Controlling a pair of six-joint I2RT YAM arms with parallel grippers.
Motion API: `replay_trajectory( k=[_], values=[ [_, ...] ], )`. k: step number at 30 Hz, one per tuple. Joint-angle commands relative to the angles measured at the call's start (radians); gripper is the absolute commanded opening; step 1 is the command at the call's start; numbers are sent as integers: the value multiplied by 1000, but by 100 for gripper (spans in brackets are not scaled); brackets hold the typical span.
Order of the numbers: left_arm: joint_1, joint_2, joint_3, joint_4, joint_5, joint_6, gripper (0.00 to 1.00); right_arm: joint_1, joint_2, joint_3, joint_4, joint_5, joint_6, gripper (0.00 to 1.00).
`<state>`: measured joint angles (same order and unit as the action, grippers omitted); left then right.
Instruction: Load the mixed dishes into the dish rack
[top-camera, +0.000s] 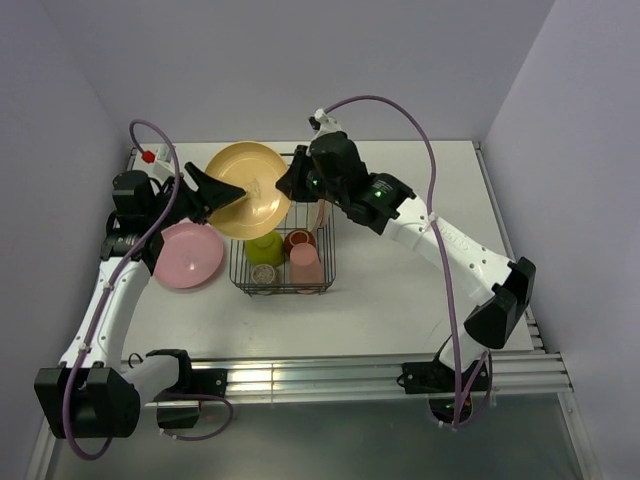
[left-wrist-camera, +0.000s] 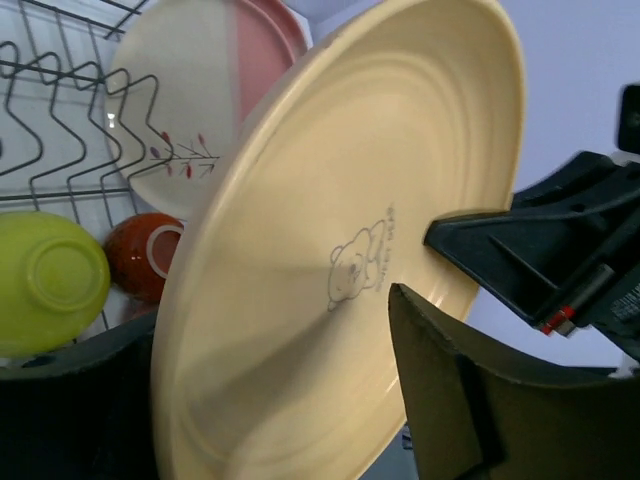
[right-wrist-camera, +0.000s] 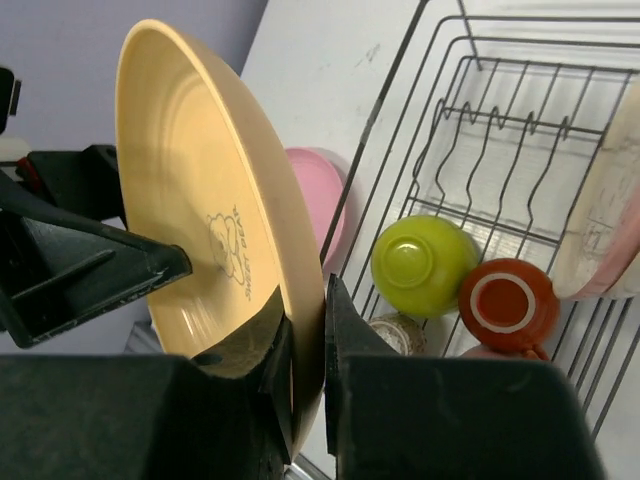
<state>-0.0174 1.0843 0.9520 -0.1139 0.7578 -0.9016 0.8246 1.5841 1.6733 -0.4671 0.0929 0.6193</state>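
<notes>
The orange-yellow plate (top-camera: 250, 190) hangs tilted above the far left end of the dish rack (top-camera: 283, 291). My right gripper (right-wrist-camera: 305, 340) is shut on the plate's rim (right-wrist-camera: 250, 180), a finger on each face. My left gripper (top-camera: 232, 195) is at the plate's opposite edge with its jaws open around the rim. In the left wrist view, one finger (left-wrist-camera: 450, 400) stands off the plate (left-wrist-camera: 330, 260). A lime-green bowl (top-camera: 265, 247), a red-brown mug (top-camera: 299, 240), a salmon-pink cup (top-camera: 305, 265) and a small grey-beige cup (top-camera: 263, 274) sit in the rack. A cream plate with a twig drawing (left-wrist-camera: 170, 120) stands in its slots.
A pink plate (top-camera: 188, 254) lies flat on the white table, left of the rack and under my left arm. The walls close in at the back and on both sides. A metal rail (top-camera: 350, 375) runs along the near edge.
</notes>
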Motion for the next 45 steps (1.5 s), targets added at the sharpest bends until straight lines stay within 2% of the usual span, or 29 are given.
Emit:
replay_trajectory(
  k=[1,4,8,10,11,12,14,15,17,18,22,28,31,35,40,45],
  values=[
    [-4,-1,54,-33,-66,44,76,42,14,111,-83,224,-15,0],
    [-4,-3,62,-90,-123,69,83,61,36,155,-129,275,-23,0],
    [-1,6,99,-179,-242,110,87,79,60,198,-177,376,-36,0],
    [2,2,135,-277,-404,130,89,93,80,258,-232,431,-58,0],
    [2,-3,145,-311,-472,145,99,97,106,284,-252,486,-67,0],
    [2,-23,155,-370,-623,150,99,102,122,340,-274,517,-90,0],
    [2,-52,174,-414,-751,153,99,129,177,438,-333,632,-130,0],
    [2,-84,175,-441,-863,155,99,139,197,478,-378,672,-144,0],
    [2,-118,169,-446,-916,159,99,160,281,567,-433,746,-174,0],
    [2,-144,163,-448,-931,164,99,163,313,667,-494,811,-181,0],
    [2,-187,143,-442,-942,178,99,180,453,809,-567,965,-210,0],
    [2,-184,111,-428,-911,201,99,180,508,750,-568,1131,-204,0],
    [2,-166,90,-403,-832,222,99,182,563,772,-576,1201,-233,0],
    [2,-146,68,-383,-799,228,97,180,616,798,-552,1264,-327,0],
    [2,-133,56,-368,-778,231,96,177,654,769,-467,1328,-434,0],
    [2,-132,56,-371,-779,231,96,168,677,758,-458,1314,-426,0]
  ],
)
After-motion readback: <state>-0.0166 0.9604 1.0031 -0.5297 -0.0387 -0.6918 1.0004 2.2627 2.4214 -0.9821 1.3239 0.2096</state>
